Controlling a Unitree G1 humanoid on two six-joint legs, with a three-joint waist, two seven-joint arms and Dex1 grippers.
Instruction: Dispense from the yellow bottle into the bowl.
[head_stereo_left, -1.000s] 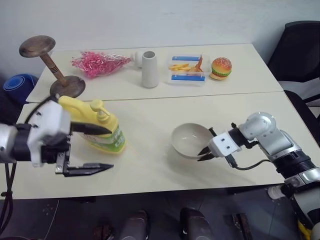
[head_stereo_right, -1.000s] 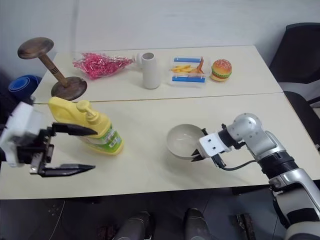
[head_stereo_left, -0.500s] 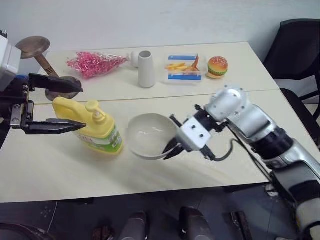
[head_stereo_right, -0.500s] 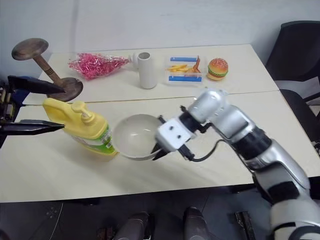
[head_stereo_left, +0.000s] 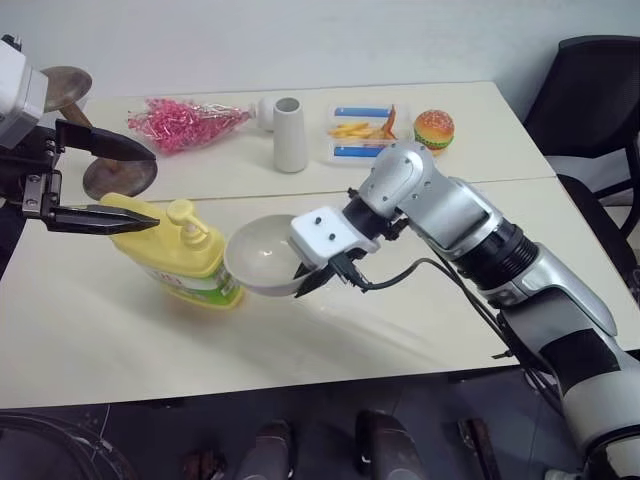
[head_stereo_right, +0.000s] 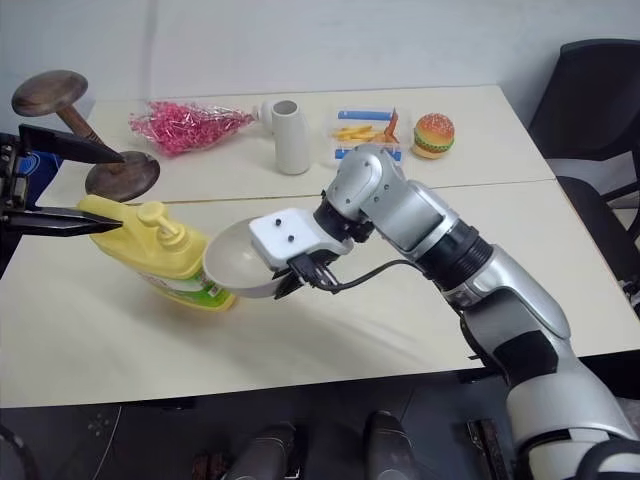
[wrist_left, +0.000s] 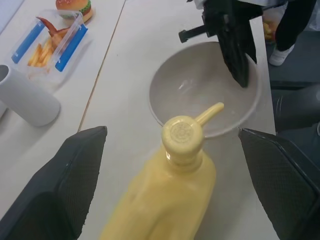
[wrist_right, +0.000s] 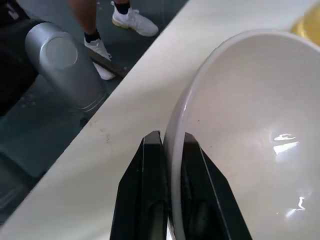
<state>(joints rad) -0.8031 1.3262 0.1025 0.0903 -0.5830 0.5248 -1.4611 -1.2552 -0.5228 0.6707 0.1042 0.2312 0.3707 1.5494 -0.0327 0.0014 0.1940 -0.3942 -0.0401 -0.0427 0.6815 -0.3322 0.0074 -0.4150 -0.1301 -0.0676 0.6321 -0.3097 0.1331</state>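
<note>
The yellow bottle (head_stereo_left: 180, 262) stands on the near table, its pump top (wrist_left: 182, 134) turned so the spout reaches over the rim of the bowl (head_stereo_left: 262, 258). My right gripper (head_stereo_left: 305, 280) is shut on the bowl's rim and holds the bowl tilted, well above the table, against the bottle's right side. The right wrist view shows the two fingers (wrist_right: 150, 200) pinching the bowl's rim (wrist_right: 180, 130). My left gripper (head_stereo_left: 156, 188) is open, hovering above the bottle's handle end. In the left wrist view, its fingers (wrist_left: 75, 185) stand wide on either side of the bottle (wrist_left: 175, 200), touching nothing.
On the far table stand a grey-white vase (head_stereo_left: 288, 135), a pink bundle (head_stereo_left: 185, 122), a tray of fries (head_stereo_left: 362, 133), a toy burger (head_stereo_left: 435, 130) and a wooden stand (head_stereo_left: 115, 175). A black chair (head_stereo_left: 590, 100) is at the right. A seam divides the two tables.
My right gripper has carried the bowl left and up, from the table's middle to the bottle's spout. My left gripper rose from beside the bottle to above its handle, still open.
</note>
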